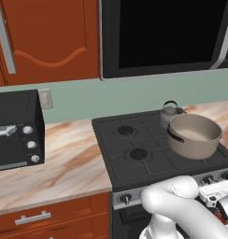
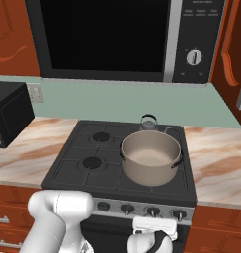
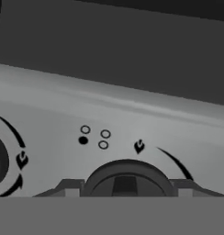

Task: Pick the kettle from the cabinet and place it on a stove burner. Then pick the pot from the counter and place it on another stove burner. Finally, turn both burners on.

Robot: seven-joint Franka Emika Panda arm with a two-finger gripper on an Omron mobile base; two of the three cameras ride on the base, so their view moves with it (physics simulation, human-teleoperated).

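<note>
At the stove front, I held the spread end effector [image 3: 125, 193] around a knob [image 3: 126, 176], ready to turn a burner on.

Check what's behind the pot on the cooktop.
The kettle sits right behind the pot on the rear right burner; its handle and top show, while its lower body and that burner are hidden.

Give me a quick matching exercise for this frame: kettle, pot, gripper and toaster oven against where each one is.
Things:
1. kettle
2. pot
3. gripper
4. toaster oven

Places:
A. on the counter, left of the stove
B. down at the stove's front panel, at a knob
C. on a back burner, behind the pot
D. on a front burner, right side

Pairs: 1-C, 2-D, 3-B, 4-A
</note>
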